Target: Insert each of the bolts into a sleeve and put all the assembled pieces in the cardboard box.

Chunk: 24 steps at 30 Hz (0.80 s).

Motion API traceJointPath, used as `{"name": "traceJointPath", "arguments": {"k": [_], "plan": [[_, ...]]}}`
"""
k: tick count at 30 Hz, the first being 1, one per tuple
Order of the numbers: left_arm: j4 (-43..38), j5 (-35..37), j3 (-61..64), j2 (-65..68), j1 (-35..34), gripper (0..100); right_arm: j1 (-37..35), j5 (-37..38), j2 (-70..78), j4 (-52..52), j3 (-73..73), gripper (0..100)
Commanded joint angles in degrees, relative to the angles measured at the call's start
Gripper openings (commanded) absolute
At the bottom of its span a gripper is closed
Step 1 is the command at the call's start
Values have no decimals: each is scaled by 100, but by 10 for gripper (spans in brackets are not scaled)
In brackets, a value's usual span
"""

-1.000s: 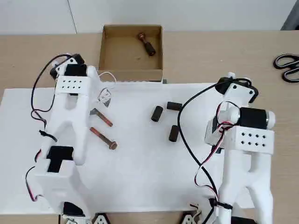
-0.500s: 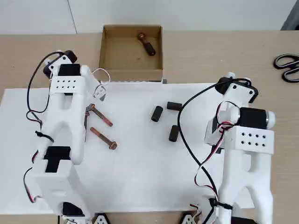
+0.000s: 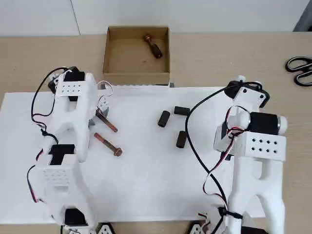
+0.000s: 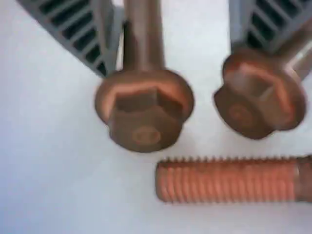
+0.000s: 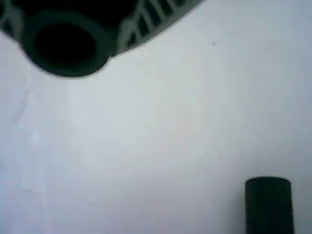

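One assembled piece (image 3: 153,46) already sits in the cardboard box (image 3: 117,61), so I'd say we're at grabbing the next bolt. The left gripper (image 4: 170,53) is wide open and straddles the shank of a bolt (image 4: 144,109) on the white mat (image 3: 146,185), not pinching it. It's copper-coloured, with a hex head on a round flange. A second bolt head (image 4: 261,97) and a threaded shank (image 4: 226,178) lie just beside it, so closing could nudge them. Black sleeves (image 3: 164,118) wait mid-mat. Right gripper (image 5: 112,19): can't tell.
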Motion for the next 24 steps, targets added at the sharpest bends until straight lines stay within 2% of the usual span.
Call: {"name": "traceJointPath", "arguments": {"k": [1, 8, 17, 24], "plan": [[-246, -35, -198, -18, 0, 114, 57, 26, -171, -31, -26, 3], [-607, -158, -198, 26, 105, 34, 57, 26, -171, -31, -26, 3], [-607, -158, -233, 835, 158, 34, 57, 26, -171, -31, -26, 3], [-589, -158, -233, 862, 193, 36, 57, 26, -171, -31, -26, 3]]}}
